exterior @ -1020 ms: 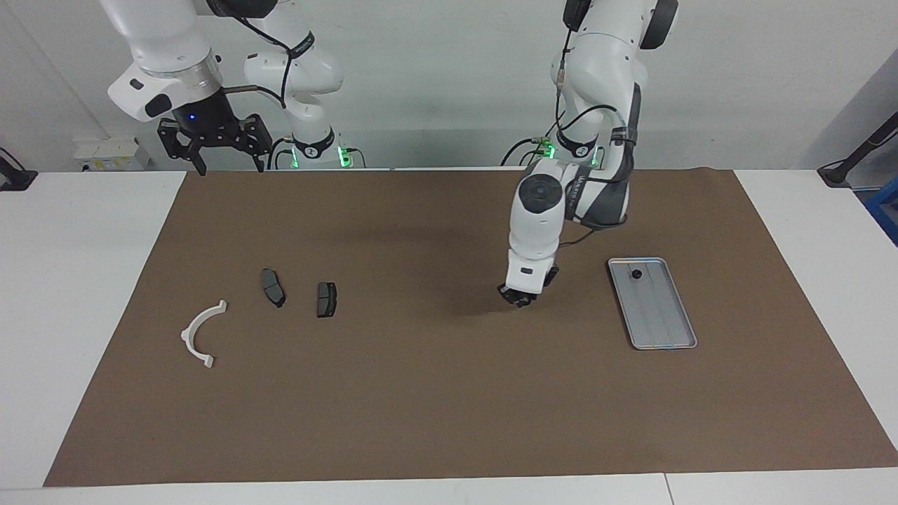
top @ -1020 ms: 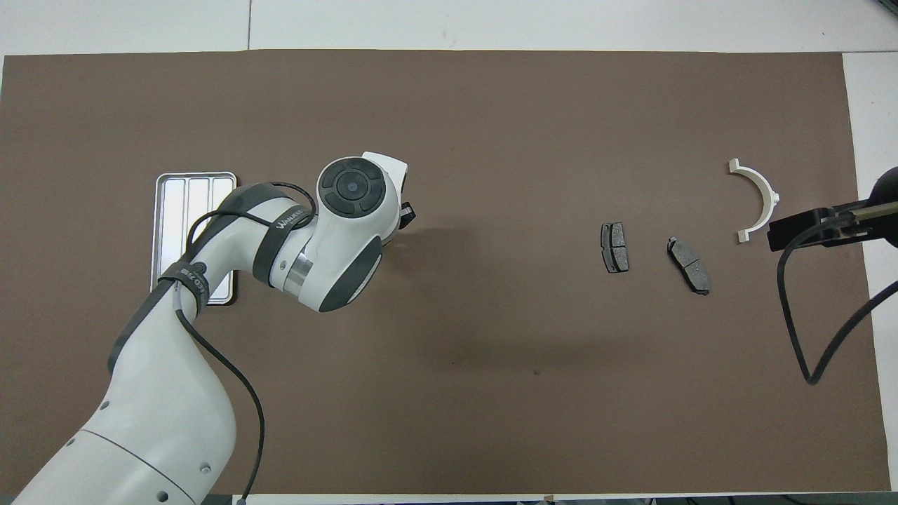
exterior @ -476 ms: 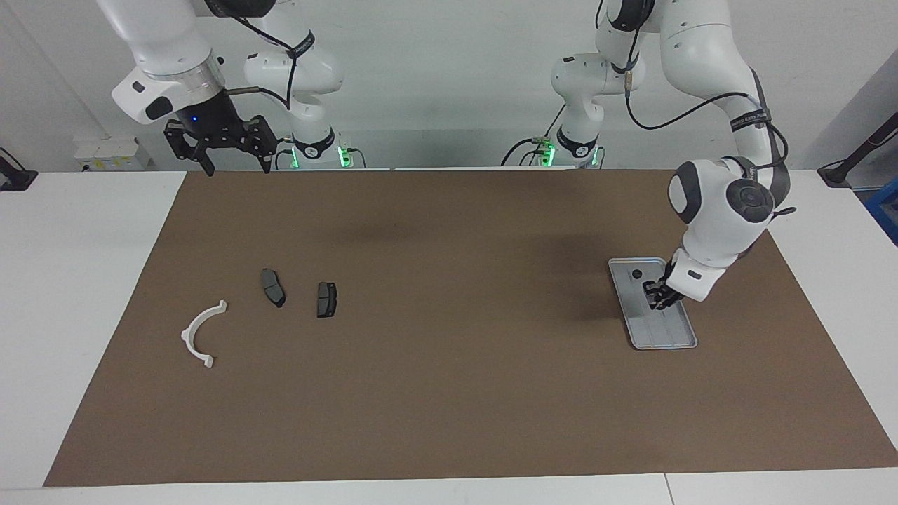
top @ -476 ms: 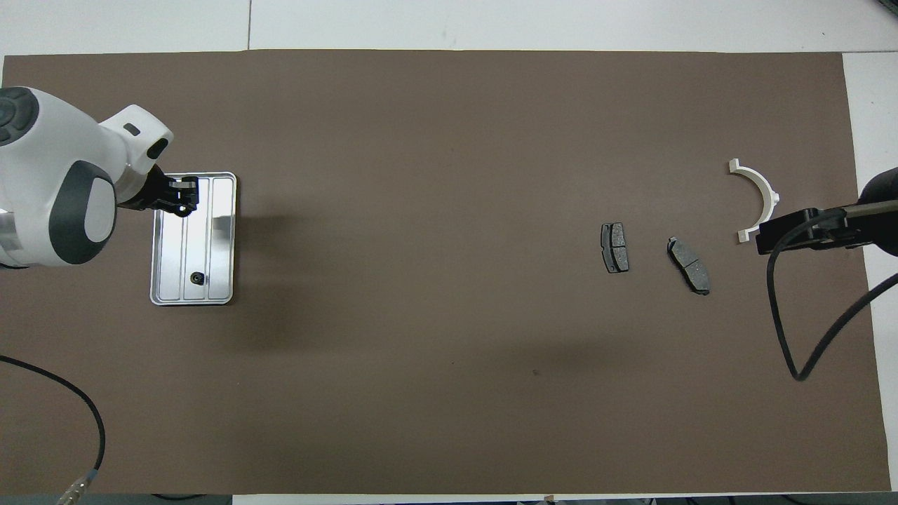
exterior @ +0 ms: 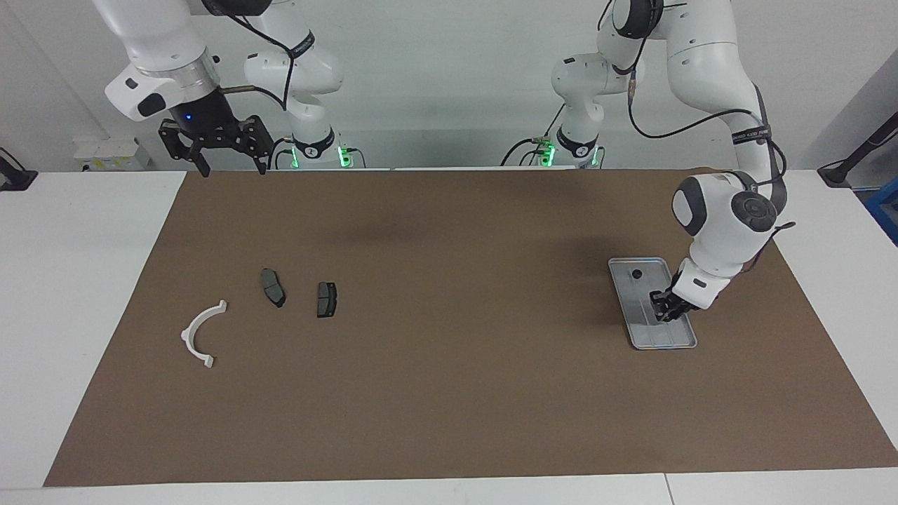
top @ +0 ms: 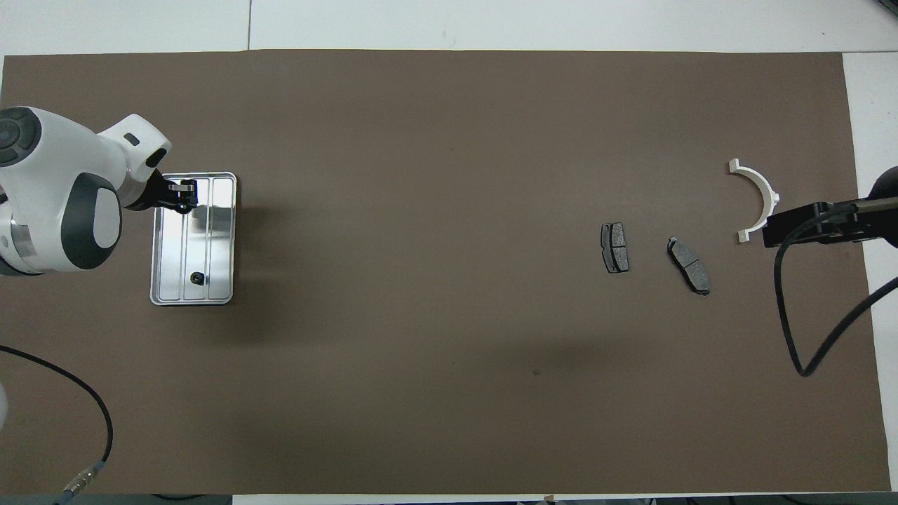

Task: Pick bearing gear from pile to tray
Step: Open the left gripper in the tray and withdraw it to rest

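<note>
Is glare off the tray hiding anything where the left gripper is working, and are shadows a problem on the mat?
Overhead view: the tray shines bright white, with the left gripper dark against it and the small black part plain. Facing view: the tray looks dull grey without glare; a soft shadow darkens the mat beside it toward the right arm's end.

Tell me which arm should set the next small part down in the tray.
Left. Its gripper is low over the tray, apparently pinching something small. The open right gripper waits raised at the other end of the table.
</note>
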